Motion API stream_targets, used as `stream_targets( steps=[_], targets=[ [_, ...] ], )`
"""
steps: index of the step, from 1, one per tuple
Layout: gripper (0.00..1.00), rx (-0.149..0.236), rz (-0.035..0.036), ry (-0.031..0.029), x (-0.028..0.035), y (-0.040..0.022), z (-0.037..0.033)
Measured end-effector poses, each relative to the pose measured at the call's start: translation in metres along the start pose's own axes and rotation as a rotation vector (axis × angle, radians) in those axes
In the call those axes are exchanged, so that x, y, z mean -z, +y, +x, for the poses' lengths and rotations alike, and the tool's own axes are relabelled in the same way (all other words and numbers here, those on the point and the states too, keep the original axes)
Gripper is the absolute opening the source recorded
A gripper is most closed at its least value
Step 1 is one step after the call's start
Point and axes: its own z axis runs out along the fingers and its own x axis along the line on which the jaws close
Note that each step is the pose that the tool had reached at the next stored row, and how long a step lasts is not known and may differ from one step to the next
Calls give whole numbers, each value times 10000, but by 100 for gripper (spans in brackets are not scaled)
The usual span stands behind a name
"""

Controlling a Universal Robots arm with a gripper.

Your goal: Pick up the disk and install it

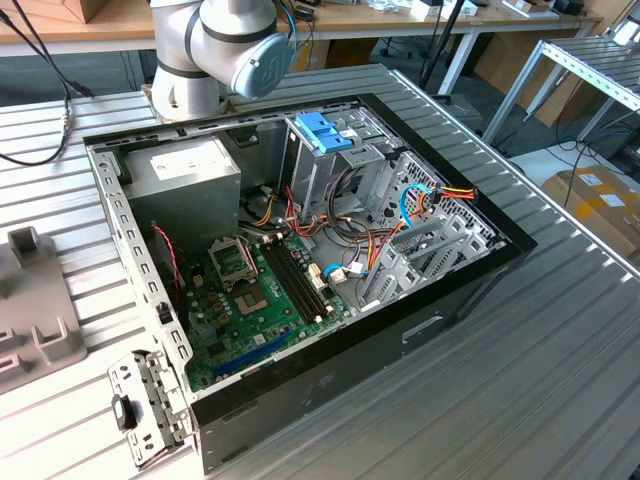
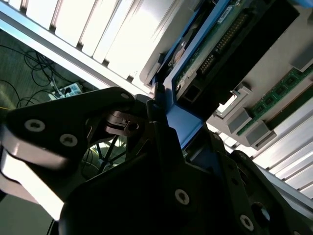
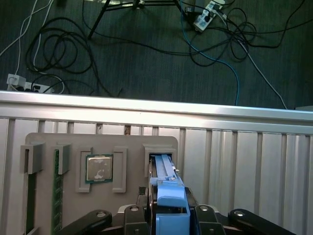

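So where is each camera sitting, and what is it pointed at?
Exterior view: off the arm, looking down into the open computer; the arm shows beyond it.
First wrist view: on the arm, looking past the gripper at the disk in a tray.
Second wrist view: on the arm, close up; shares gripper, disk, tray.

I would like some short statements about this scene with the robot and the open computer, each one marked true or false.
1. The computer case lies open, with its motherboard showing. True.
2. The disk sits in the drive cage. False: it stands in a slot of the grey tray, with the gripper at its blue frame.
3. A processor chip lies in the grey tray, near the disk. True.
4. The bracket atop the drive cage is red. False: it is blue.
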Motion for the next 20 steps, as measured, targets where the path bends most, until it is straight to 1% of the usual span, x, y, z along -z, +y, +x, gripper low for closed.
stream_targets(
  steps=[12, 18, 20],
  targets=[
    [38, 0, 0, -1, 45, 2, -3],
    [38, 0, -7, -8, 48, -1, -2],
    [38, -1, -11, -9, 37, -2, 2]
  ],
)
